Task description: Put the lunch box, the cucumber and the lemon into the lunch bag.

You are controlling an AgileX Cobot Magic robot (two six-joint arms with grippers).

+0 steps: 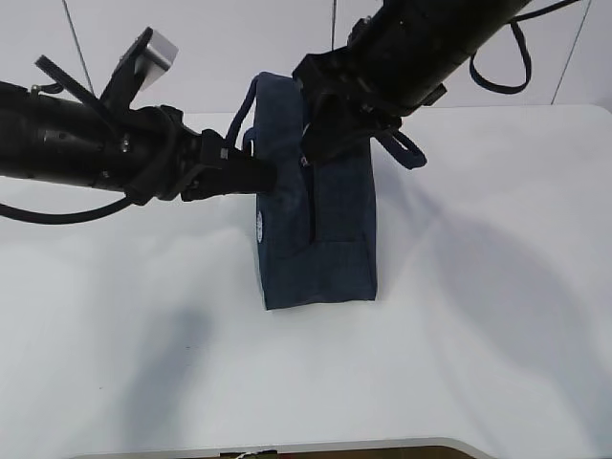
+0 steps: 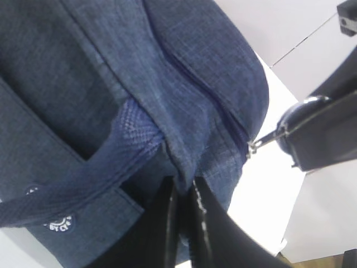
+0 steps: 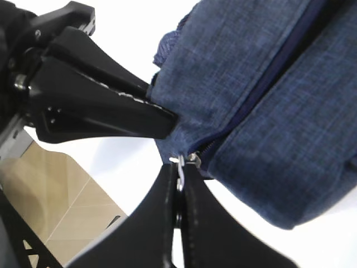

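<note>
exterior: slanted down, far | wrists: close on lunch bag point(image 1: 316, 229) | shared: zipper point(image 3: 262, 84) end

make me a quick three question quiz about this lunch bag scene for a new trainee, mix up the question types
1. True or false: the zipper on the lunch bag runs shut along its visible length.
2. What does the right gripper pinch? A) a loop handle B) the silver ring pull C) the cucumber
3. Fill in: the left gripper is closed on a fold of the bag's ____.

Key
1. False. In the right wrist view the slider sits at the bag's end by the silver ring pull, and the teeth behind it are parted.
2. B
3. Fabric, next to the loop handle.
</note>
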